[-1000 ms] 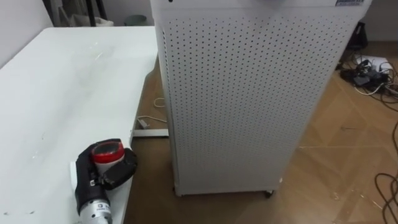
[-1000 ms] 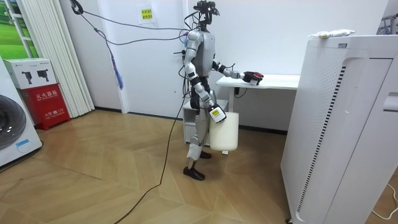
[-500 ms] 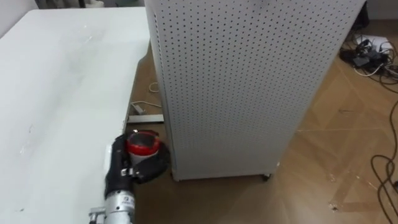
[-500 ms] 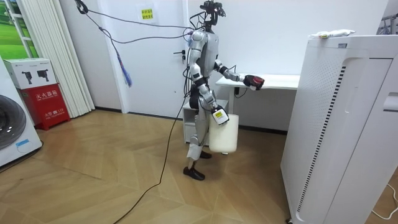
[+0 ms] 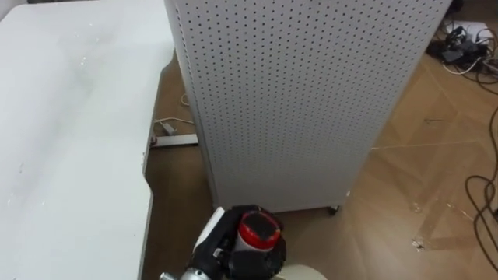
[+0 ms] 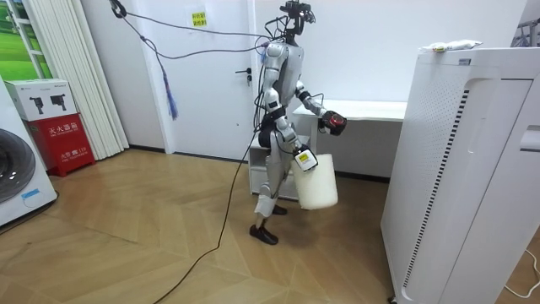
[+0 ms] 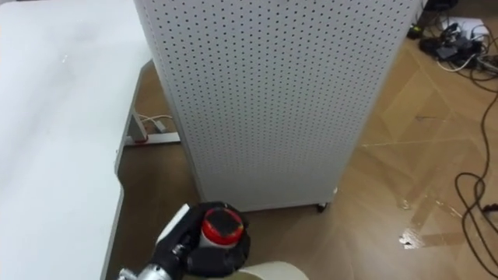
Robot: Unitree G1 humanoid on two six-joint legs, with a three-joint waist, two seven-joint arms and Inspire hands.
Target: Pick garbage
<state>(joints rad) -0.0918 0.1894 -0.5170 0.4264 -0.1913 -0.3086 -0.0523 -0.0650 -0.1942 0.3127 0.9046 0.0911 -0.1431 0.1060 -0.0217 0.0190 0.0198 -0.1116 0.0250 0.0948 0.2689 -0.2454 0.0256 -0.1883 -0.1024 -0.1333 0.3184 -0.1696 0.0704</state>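
- The robot stands beside the white table (image 5: 70, 140), facing the foot of a tall white perforated cabinet (image 5: 311, 101).
- Its left hand (image 5: 227, 249) is held out in front of it, black fingers curled snugly round a red-capped container (image 5: 258, 230).
- The red cap sticks up out of the fingers. A band of the white body shows below it; the rest of the container is hidden inside them.
- Just under the fingers is the rim of a white bin (image 6: 315, 181). The container is up in the hand, above the rim and not inside.
- Beyond the fingertips is the cabinet's base, near but not touching. The table edge lies off to the hand's left, apart from it.
- The right hand (image 6: 300, 157) hangs low by the hip with the bin hanging from it. I cannot tell how it grips.
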